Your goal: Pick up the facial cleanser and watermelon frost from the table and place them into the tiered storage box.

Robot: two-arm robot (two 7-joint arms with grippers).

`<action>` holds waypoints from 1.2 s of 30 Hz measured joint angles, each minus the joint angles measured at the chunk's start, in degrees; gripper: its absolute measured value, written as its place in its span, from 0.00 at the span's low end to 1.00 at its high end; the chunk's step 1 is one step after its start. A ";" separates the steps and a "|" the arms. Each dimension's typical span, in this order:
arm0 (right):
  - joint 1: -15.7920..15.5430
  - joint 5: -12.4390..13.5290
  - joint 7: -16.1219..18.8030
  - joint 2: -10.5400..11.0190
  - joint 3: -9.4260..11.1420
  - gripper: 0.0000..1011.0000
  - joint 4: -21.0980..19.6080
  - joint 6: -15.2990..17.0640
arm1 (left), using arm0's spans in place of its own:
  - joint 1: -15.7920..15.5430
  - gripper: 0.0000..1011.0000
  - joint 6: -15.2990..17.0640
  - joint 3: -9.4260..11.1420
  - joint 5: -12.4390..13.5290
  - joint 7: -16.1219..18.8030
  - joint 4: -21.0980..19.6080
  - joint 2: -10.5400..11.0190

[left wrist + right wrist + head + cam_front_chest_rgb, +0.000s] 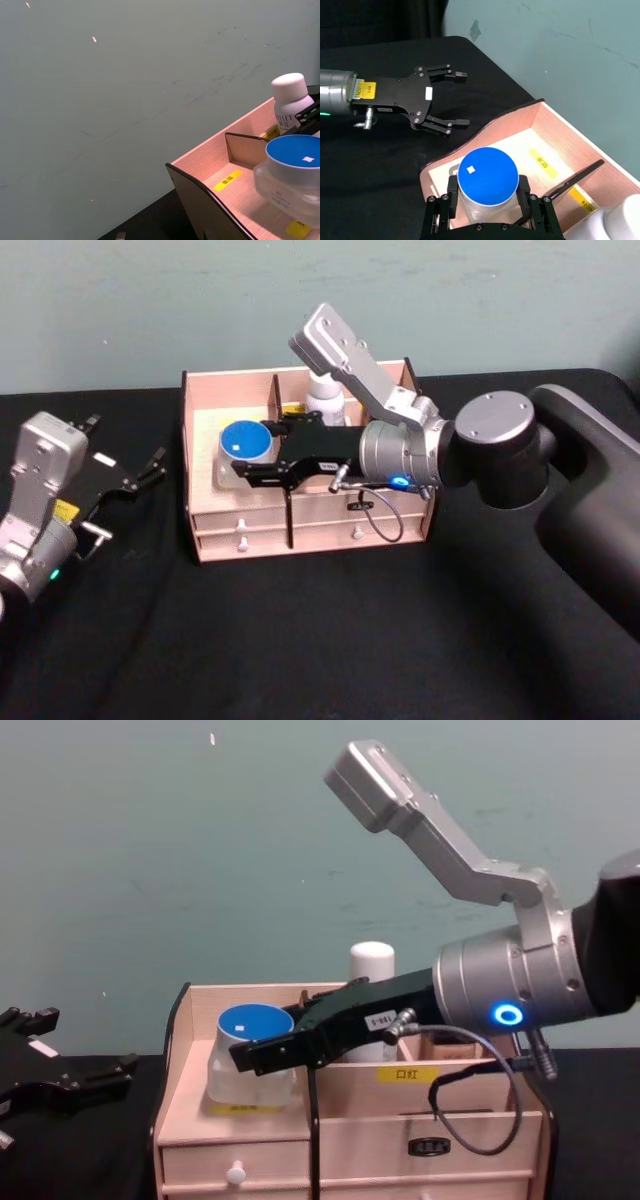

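Note:
A clear jar with a blue lid (pixel 245 440) (pixel 487 175) (pixel 245 1020) stands in the left compartment of the tiered storage box (pixel 330 532) (pixel 350 1140). My right gripper (pixel 256 450) (pixel 487 196) (pixel 268 1053) reaches over the box, its fingers pressed on both sides of the jar. A white capped bottle (pixel 325 395) (pixel 289 100) (pixel 371 965) stands in a rear compartment. I cannot tell which of the two is the facial cleanser and which the watermelon frost. My left gripper (pixel 128 438) (pixel 463 98) (pixel 85 1040) rests open and empty left of the box.
The box sits on a black tablecloth (pixel 300 640) close to a pale green wall (pixel 150 310). Yellow labels (pixel 227 180) mark its compartments, and small drawers with white knobs (pixel 235 1175) line its front. My right arm's bulk (pixel 560 490) covers the table's right side.

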 joint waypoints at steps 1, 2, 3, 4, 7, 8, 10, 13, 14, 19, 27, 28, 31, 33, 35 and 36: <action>0.34 -0.18 0.05 -0.31 -0.07 0.71 0.63 0.09 | 0.00 1.00 0.00 0.00 0.00 0.00 0.00 0.00; 0.34 -0.18 0.05 -0.31 -0.07 0.71 0.63 0.09 | 0.00 1.00 0.00 0.00 0.00 0.00 0.00 0.00; 0.61 -0.33 0.11 -0.58 -0.11 0.71 1.17 0.18 | 0.00 1.00 0.00 0.00 0.00 0.00 0.00 0.00; 0.74 -0.40 0.13 -0.70 -0.12 0.71 1.41 0.25 | 0.00 1.00 0.00 0.00 0.00 0.00 0.00 0.00; 1.22 -0.73 0.17 -1.20 -0.21 0.71 2.28 0.61 | 0.00 1.00 0.00 0.00 0.00 0.00 -0.01 0.00; 1.43 -0.97 0.15 -1.41 -0.29 0.71 2.66 0.83 | 0.00 1.00 0.00 0.00 0.00 0.00 0.00 0.00; 1.49 -1.04 0.14 -1.48 -0.31 0.71 2.76 0.90 | 0.00 1.00 0.00 0.00 0.00 0.00 0.00 0.00; 1.49 -1.03 0.14 -1.45 -0.31 0.71 2.74 0.91 | 0.00 1.00 0.00 0.00 0.00 0.00 0.00 0.00; 1.49 -1.03 0.14 -1.44 -0.30 0.71 2.73 0.91 | 0.00 1.00 0.00 0.00 0.00 0.00 0.00 0.00; 1.47 -0.96 0.14 -1.37 -0.26 0.77 2.60 0.85 | 0.00 1.00 0.00 0.00 0.00 0.00 0.00 0.00; 1.72 -1.30 0.04 -1.74 -0.19 0.97 3.06 0.71 | 0.00 1.00 0.00 0.00 0.00 0.00 0.00 0.00; 1.54 -1.28 0.05 -1.72 -0.02 0.99 2.94 0.46 | 0.00 1.00 0.00 0.00 0.00 0.00 0.00 0.00; 1.30 -1.27 0.05 -1.67 0.21 0.99 2.68 0.10 | 0.00 1.00 0.00 0.00 0.00 0.00 0.00 0.00; 1.08 -1.31 0.02 -1.57 0.36 0.99 2.25 -0.12 | 0.00 1.00 0.00 0.00 0.00 0.00 0.00 0.00; 0.84 -1.37 0.00 -1.41 0.49 0.99 1.65 -0.33 | 0.00 1.00 0.00 0.00 0.00 0.00 0.00 0.00; 0.75 -1.40 0.00 -1.36 0.53 0.99 1.44 -0.38 | 0.00 1.00 0.00 0.00 0.00 0.00 0.00 0.00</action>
